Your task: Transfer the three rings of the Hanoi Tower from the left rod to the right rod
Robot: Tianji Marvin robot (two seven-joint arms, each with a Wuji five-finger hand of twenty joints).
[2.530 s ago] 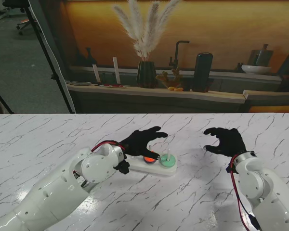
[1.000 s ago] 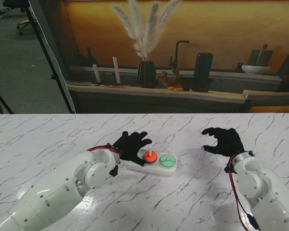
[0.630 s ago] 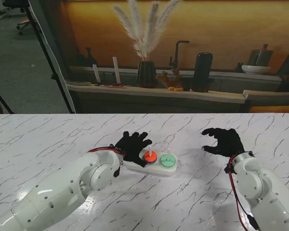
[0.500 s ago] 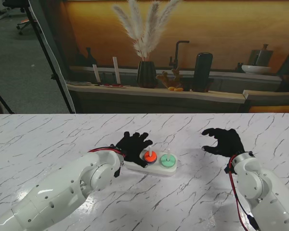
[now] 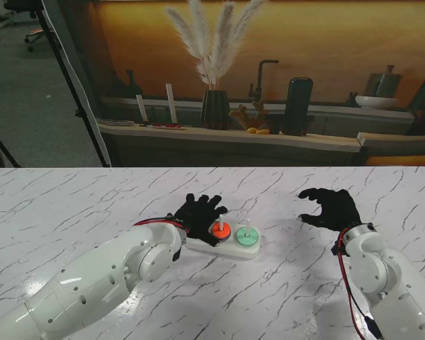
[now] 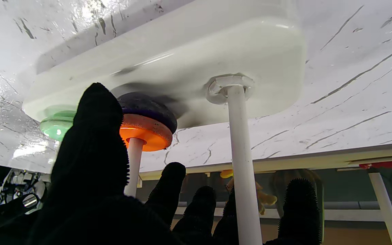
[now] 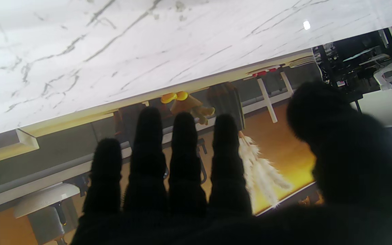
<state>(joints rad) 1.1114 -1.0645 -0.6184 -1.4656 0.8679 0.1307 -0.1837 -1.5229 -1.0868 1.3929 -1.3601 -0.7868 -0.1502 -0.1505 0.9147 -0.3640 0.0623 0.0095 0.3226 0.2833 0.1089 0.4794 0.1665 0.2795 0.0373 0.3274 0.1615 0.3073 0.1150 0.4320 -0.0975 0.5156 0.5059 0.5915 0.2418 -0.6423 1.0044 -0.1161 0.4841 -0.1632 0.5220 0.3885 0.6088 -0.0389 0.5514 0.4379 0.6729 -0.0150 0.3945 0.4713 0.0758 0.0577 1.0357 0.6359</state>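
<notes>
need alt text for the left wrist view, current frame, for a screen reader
Black-gloved left hand, fingers spread and holding nothing, reaches at a white Hanoi tower base on a marble table. One white rod stands bare; the middle rod carries an orange ring on a dark ring, with a green ring beyond.

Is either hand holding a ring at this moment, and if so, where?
Neither. The left hand has fingers spread by the bare left rod; the right hand hovers open, apart from the tower.
</notes>
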